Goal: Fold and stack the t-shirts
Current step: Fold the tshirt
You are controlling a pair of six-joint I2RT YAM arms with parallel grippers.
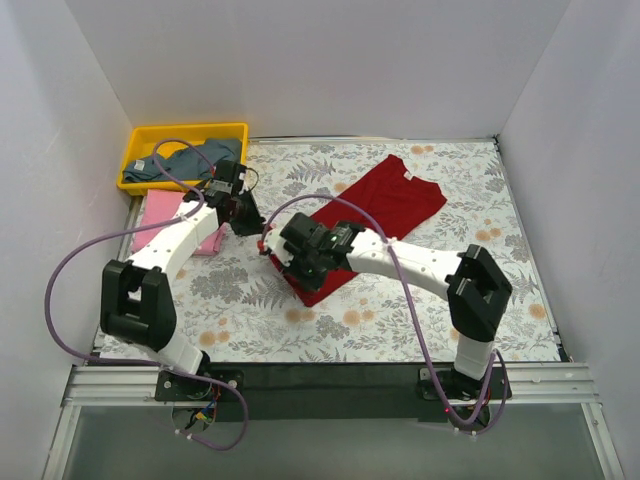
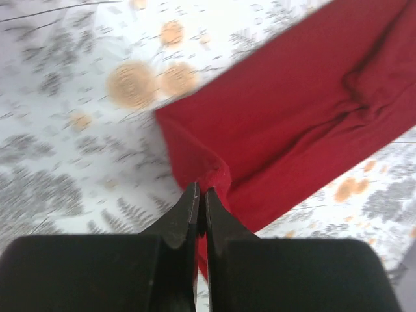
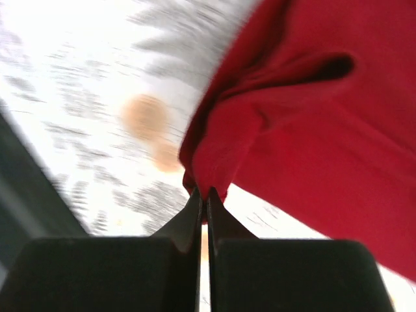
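The dark red t-shirt (image 1: 375,205) lies as a long strip across the middle of the table, collar end far right. My left gripper (image 1: 252,228) is shut on a pinch of its near-left edge (image 2: 214,175). My right gripper (image 1: 290,262) is shut on the near bottom corner of the red cloth (image 3: 214,172) and holds it a little above the table. The pink t-shirt (image 1: 175,215) lies folded at the left, partly under my left arm. The blue-grey t-shirt (image 1: 190,160) lies crumpled in the yellow bin.
The yellow plastic bin (image 1: 140,140) stands at the far left corner. The table has a floral cloth (image 1: 400,310) and white walls on three sides. A black rail runs along the near edge (image 1: 320,375).
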